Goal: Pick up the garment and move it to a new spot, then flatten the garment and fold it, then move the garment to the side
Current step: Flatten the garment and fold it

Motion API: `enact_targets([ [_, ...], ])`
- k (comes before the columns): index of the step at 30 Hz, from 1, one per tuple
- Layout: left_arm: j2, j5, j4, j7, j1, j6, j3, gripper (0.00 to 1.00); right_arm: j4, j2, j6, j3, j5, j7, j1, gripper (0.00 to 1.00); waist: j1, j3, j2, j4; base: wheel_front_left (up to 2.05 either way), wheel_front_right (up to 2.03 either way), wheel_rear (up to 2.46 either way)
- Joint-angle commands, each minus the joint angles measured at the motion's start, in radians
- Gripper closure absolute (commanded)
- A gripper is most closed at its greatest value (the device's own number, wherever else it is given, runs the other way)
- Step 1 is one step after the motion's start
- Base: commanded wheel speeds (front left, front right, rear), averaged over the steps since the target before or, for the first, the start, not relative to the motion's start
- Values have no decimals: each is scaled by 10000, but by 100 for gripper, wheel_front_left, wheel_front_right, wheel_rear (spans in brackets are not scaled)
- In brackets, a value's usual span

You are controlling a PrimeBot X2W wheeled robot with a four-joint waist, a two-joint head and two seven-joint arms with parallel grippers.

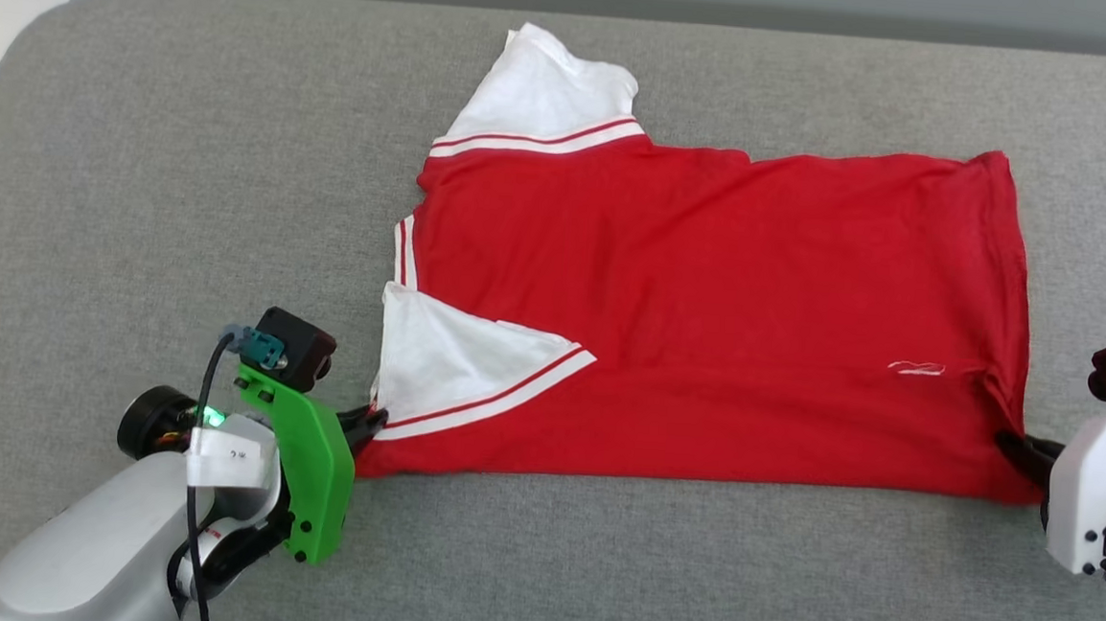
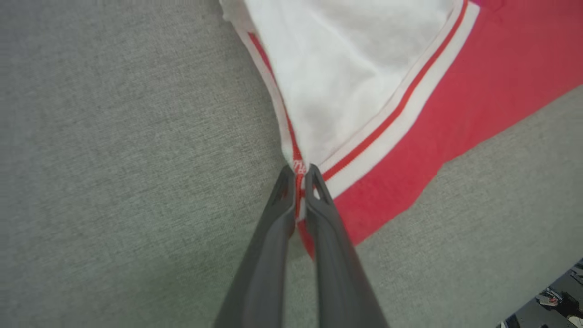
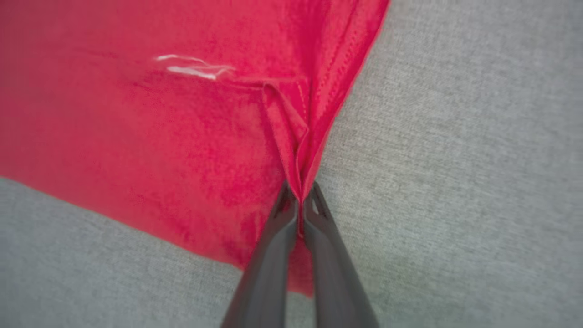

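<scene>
The red T-shirt (image 1: 707,310) lies spread on the grey desk (image 1: 186,182), left end effector (image 2: 298,172) and right end effector (image 3: 299,191) each clamped on a near corner; uneven lifting could slip these thin pinches.

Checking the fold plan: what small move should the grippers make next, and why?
Probably pull the near edge a little away from the far one, to draw the cloth smooth: the left gripper and right gripper are each shut on a near corner of the garment, which lies mostly flat.
</scene>
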Motion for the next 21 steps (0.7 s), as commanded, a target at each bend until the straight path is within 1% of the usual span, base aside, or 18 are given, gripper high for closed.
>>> enact_targets([
  [1, 118, -80, -32, -95, 180, -1, 94, 100, -102, -92, 6, 26, 117, -124, 369, 100, 0, -532, 0, -118, 0, 0, 0],
  [6, 487, -390, -535, -122, 632, 181, 261, 100, -1037, -583, 6, -387, 382, -422, 1156, 100, 0, -1118, 0, -171, 0, 0, 0],
  [12, 1119, -613, -1641, 131, 1400, 562, 219, 100, -2084, -852, 6, -1221, 469, -278, 2428, 100, 0, -1251, 0, -234, 0, 0, 0],
  [16, 1245, -641, -2023, 135, 1817, 828, 124, 100, -2508, -737, 6, -1756, 297, -7, 3084, 100, 0, -1005, 0, -273, 0, 0, 0],
  [20, 1125, -583, -1854, 92, 1935, 981, 33, 100, -2555, -471, 6, -1913, -256, 332, 3224, 100, 0, -659, 0, -344, 0, 0, 0],
  [21, 1023, -600, -1701, 124, 1947, 981, -25, 100, -2447, -286, 6, -1897, -354, 489, 3202, 100, 0, -556, 0, -349, 0, 0, 0],
])
